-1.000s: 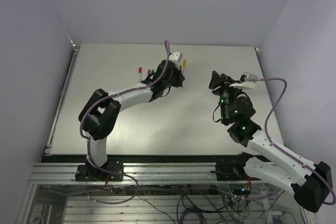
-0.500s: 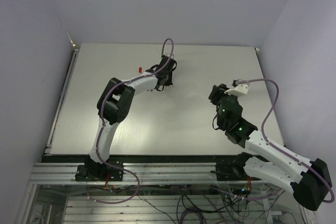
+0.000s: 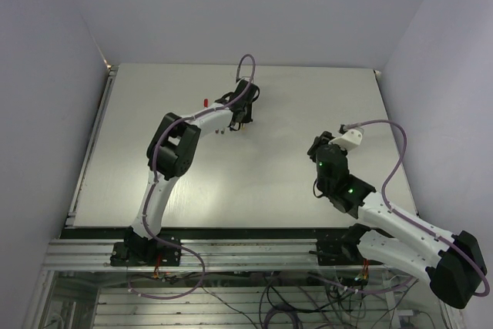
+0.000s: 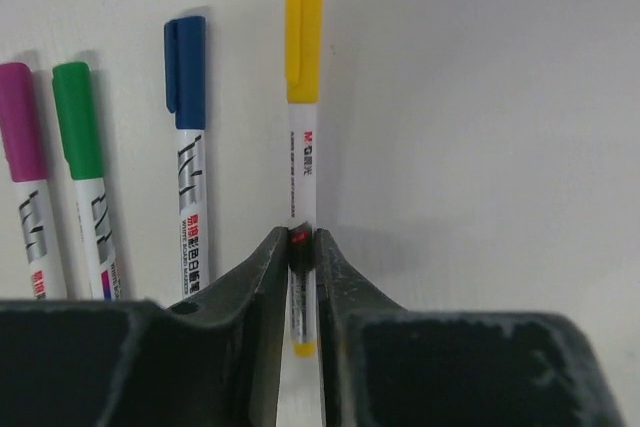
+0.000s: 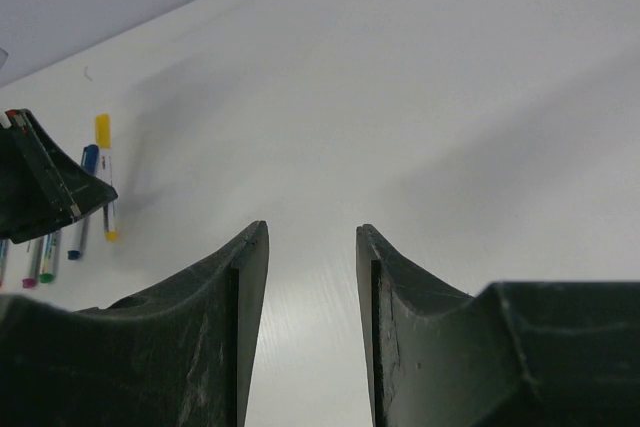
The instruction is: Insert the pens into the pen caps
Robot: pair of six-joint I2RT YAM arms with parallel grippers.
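Observation:
In the left wrist view, four white-barrelled pens lie side by side on the table, each with its cap on: magenta (image 4: 20, 122), green (image 4: 76, 119), blue (image 4: 185, 72) and yellow (image 4: 303, 37). My left gripper (image 4: 302, 239) is shut on the yellow pen's barrel (image 4: 302, 162), which lies on or just above the table. In the top view the left gripper (image 3: 240, 117) sits over the row and hides it; a red cap (image 3: 205, 102) shows to its left. My right gripper (image 5: 312, 232) is open and empty, and stands at mid-right in the top view (image 3: 317, 146).
The white table (image 3: 293, 105) has walls at the back and on both sides. The right wrist view shows the pen row (image 5: 95, 182) and the left gripper (image 5: 40, 187) far to its left.
My left gripper has swung down and left with the yellow pen, bringing it beside the other pens. My right arm has drawn back toward the near edge, its gripper empty.

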